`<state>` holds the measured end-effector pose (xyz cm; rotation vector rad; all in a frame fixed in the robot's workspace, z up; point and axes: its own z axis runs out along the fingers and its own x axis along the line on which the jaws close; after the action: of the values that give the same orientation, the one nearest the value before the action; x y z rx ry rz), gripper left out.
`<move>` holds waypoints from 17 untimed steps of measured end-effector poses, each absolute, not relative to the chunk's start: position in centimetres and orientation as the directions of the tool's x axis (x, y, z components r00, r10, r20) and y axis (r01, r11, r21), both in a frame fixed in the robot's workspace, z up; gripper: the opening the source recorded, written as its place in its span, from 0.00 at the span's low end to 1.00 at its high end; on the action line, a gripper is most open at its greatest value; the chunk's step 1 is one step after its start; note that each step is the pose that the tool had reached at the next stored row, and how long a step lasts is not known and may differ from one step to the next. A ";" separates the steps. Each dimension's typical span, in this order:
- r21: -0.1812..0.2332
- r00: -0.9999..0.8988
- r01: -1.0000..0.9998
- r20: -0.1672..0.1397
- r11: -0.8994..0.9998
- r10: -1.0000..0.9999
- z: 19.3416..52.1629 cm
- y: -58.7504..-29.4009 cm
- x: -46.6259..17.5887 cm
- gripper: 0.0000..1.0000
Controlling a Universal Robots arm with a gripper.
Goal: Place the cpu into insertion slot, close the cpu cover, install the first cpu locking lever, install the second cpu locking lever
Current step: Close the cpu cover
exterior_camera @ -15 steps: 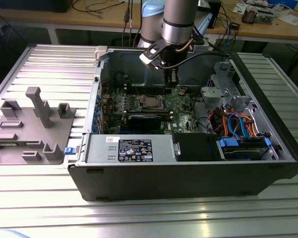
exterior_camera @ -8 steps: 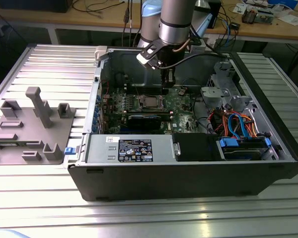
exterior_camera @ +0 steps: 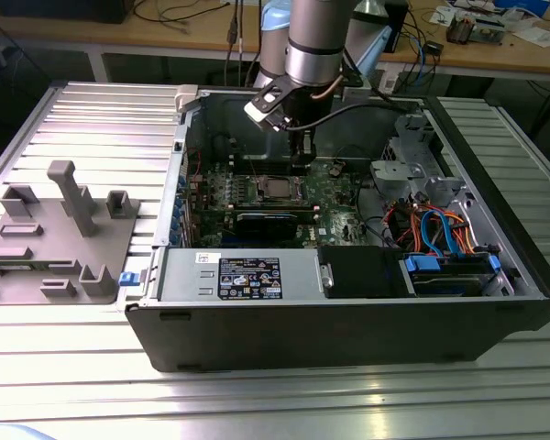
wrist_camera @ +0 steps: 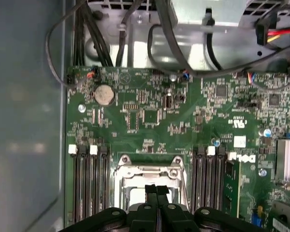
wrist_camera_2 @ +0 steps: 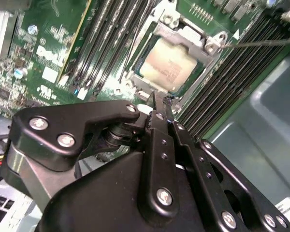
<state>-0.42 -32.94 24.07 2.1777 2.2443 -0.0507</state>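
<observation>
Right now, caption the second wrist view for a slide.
Shut pincer beside the cpu cover, which lies over the seated cpu.

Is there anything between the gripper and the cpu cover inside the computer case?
Nothing visible does. In the second wrist view the gripper, jaws shut, hangs close over one edge of the cpu cover, and no cable or other part lies between them. The cpu lies in the cover's window.
</observation>
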 end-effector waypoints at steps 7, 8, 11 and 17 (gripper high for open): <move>-0.006 -0.041 0.999 -0.033 0.041 0.999 22.8 -32.9 -3.5 0.11; -0.006 -0.045 0.999 -0.033 0.044 0.998 22.8 -33.0 -3.6 0.11; -0.006 -0.046 0.999 -0.033 0.046 0.998 22.7 -33.0 -3.9 0.11; -0.006 -0.046 0.999 -0.033 0.046 0.998 22.5 -33.0 -4.3 0.11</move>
<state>-4.30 -33.00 22.50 2.1557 2.2578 -0.0420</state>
